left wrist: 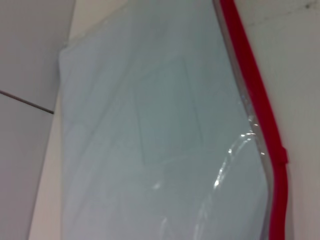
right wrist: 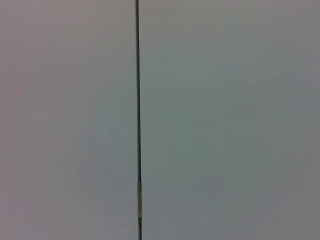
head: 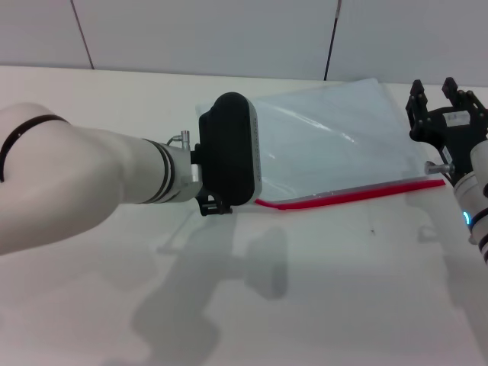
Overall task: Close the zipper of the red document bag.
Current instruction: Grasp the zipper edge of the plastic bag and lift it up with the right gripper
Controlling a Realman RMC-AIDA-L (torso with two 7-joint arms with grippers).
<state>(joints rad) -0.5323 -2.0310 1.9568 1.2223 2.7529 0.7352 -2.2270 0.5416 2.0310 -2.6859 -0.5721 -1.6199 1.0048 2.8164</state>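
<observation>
The red document bag (head: pixel 335 141) lies flat at the back of the white table, a translucent pale blue pouch. Its zipper (head: pixel 358 192) is a thin red strip along the near edge, running from under my left wrist to the bag's right corner. My left gripper (head: pixel 229 149) sits over the bag's left end, hidden behind its own black and white housing. The left wrist view shows the bag (left wrist: pixel 150 140) close up with the zipper (left wrist: pixel 255 90) along one side. My right gripper (head: pixel 436 95) stands open just beyond the bag's right corner, pointing level at the wall and holding nothing.
The white table (head: pixel 343 290) stretches toward me in front of the bag. A pale panelled wall with dark seams (head: pixel 329 42) stands right behind the bag. The right wrist view shows only that wall and one seam (right wrist: pixel 137 100).
</observation>
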